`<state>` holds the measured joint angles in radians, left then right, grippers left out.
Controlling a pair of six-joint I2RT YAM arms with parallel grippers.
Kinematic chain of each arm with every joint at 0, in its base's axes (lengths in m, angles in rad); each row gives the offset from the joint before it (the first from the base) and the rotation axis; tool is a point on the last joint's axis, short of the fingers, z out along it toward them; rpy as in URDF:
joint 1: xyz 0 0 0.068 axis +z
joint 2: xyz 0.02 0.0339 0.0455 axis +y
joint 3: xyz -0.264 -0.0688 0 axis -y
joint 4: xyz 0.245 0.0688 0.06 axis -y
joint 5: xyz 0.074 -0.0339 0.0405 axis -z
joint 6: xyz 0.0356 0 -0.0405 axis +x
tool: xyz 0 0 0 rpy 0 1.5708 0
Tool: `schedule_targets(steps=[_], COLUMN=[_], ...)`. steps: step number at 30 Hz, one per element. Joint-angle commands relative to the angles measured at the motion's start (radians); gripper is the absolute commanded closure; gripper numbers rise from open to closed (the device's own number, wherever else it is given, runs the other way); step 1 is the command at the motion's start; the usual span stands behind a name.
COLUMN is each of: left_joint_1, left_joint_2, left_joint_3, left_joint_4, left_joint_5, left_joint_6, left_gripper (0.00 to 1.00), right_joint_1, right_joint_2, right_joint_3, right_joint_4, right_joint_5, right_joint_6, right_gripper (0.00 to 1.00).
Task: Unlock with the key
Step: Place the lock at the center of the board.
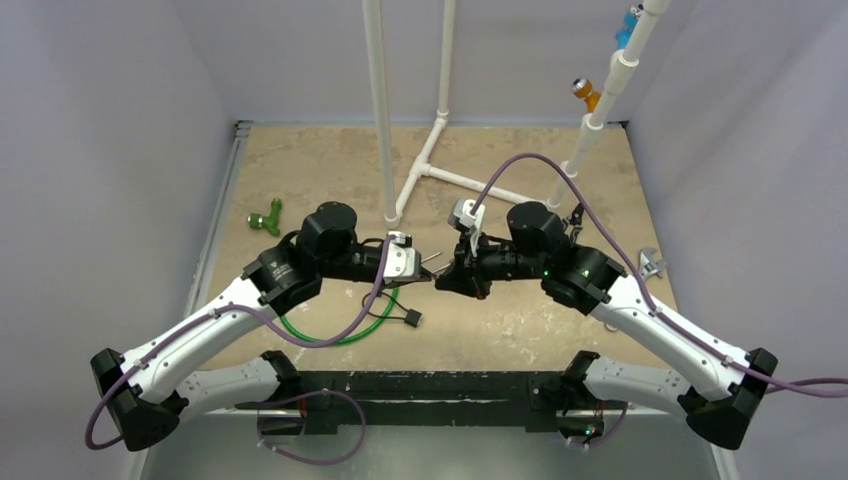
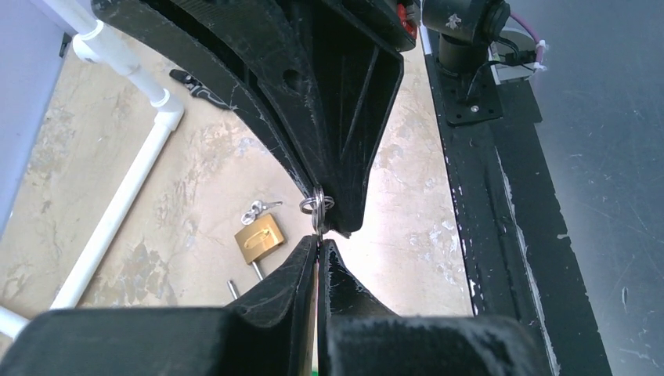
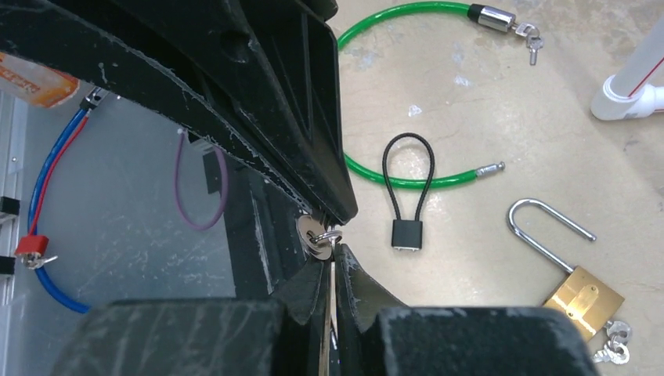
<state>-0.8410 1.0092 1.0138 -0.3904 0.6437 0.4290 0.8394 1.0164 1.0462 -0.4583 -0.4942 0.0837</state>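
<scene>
From overhead, the left tool (image 1: 430, 262) and right tool (image 1: 447, 274) are seen only meeting tip to tip above the middle of the counter (image 1: 300, 170). The wrist cameras add the brass padlock (image 3: 583, 301) lying on the counter below them, one shackle leg free and more keys at its body, just beside a black cable lock (image 3: 407, 232) and a green cable lock (image 3: 391, 178). Both tools are pressed together on the same small key (image 3: 313, 235), the left pinching its blade and the right nipping the ring end, so it is held in the air apart from the padlock.
</scene>
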Motion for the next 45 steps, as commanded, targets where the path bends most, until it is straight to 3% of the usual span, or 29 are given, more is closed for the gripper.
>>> schedule_targets(steps=[1,12,17,18,19,20,23,24,30,34,40,45], left_joint_1=[0.004,0.005,0.005,0.005,0.005,0.004,0.006,0.006,0.006,0.006,0.006,0.026], left_joint_2=[0.001,-0.009,-0.014,-0.012,-0.013,-0.014,-0.019,-0.020,-0.047,-0.061,-0.067,-0.052], left_joint_3=[0.045,0.019,0.023,0.025,0.029,0.031,0.046,0.053,0.064,0.080,0.036,0.042], left_joint_4=[0.008,0.042,0.070,0.072,0.076,0.083,0.088,0.078,-0.001,-0.050,0.030,0.064], left_joint_5=[0.024,-0.023,-0.071,-0.084,-0.100,-0.114,-0.148,-0.153,-0.155,-0.106,-0.069,-0.066], left_joint_6=[0.010,0.016,0.006,0.000,-0.012,-0.020,-0.012,-0.003,0.124,0.127,-0.066,-0.238], left_gripper=[1.00,1.00,0.93,0.78,0.53,0.35,0.03,0.00,0.00,0.00,0.00,0.00], right_joint_1=[0.001,0.002,0.001,0.001,0.001,0.002,-0.002,-0.006,-0.093,-0.102,-0.103,-0.098], right_joint_2=[-0.017,-0.090,-0.094,-0.095,-0.095,-0.095,-0.092,-0.090,-0.046,0.020,0.045,0.053], right_joint_3=[0.034,-0.054,-0.077,-0.080,-0.084,-0.089,-0.105,-0.109,-0.105,-0.059,0.002,0.068], right_joint_4=[0.054,0.164,0.170,0.170,0.171,0.172,0.179,0.185,0.201,0.179,0.168,0.091], right_joint_5=[0.000,-0.044,-0.063,-0.069,-0.073,-0.080,-0.111,-0.128,-0.229,-0.223,-0.188,-0.163], right_joint_6=[-0.002,0.086,0.107,0.111,0.118,0.128,0.158,0.169,0.228,0.231,0.202,0.077], right_gripper=[1.00,1.00,1.00,1.00,1.00,1.00,1.00,1.00,1.00,1.00,1.00,1.00])
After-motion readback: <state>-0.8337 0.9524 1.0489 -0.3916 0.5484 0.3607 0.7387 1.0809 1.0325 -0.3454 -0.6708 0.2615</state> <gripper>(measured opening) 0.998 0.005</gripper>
